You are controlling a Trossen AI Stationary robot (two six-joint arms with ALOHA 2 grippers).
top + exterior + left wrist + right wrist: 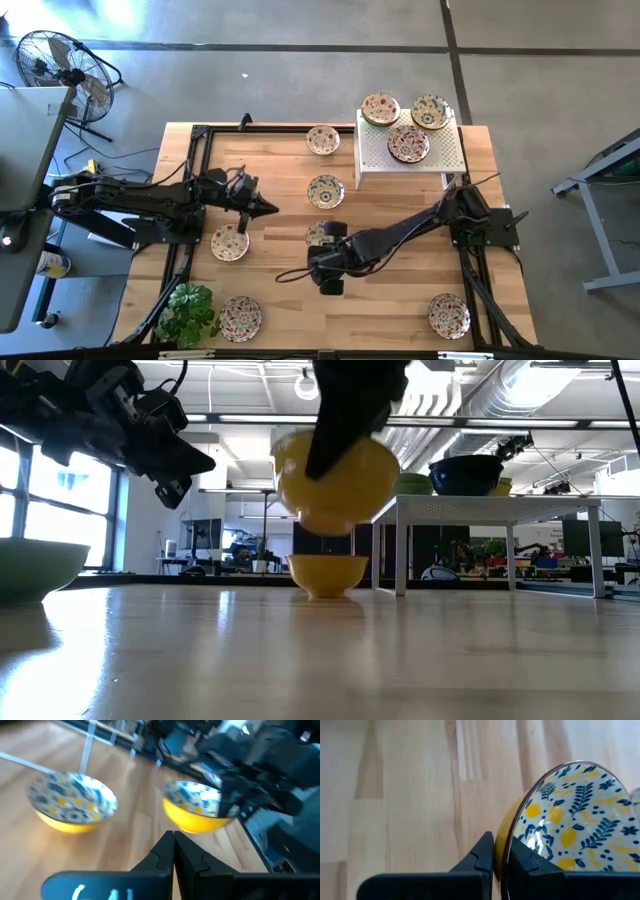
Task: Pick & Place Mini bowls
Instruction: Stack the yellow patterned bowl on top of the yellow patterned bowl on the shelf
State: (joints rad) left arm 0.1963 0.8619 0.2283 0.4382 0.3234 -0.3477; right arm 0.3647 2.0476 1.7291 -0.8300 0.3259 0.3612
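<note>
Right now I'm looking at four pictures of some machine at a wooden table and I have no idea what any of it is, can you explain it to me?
It is a robot with two dark arms, each ending in a two-finger tool. One camera looks straight down, one sits at table height, one rides each wrist. On the wooden table lie small patterned bowls; three more rest on a white perforated stand. The right tool pinches the rim of a yellow bowl with a lemon-and-leaf pattern, lifted off the table. The left tool is shut, empty, over the table's left half.

grey concrete floor (300, 70), standing fan (62, 66), bright windows (55, 485), ceiling ducts (520, 400)
</note>
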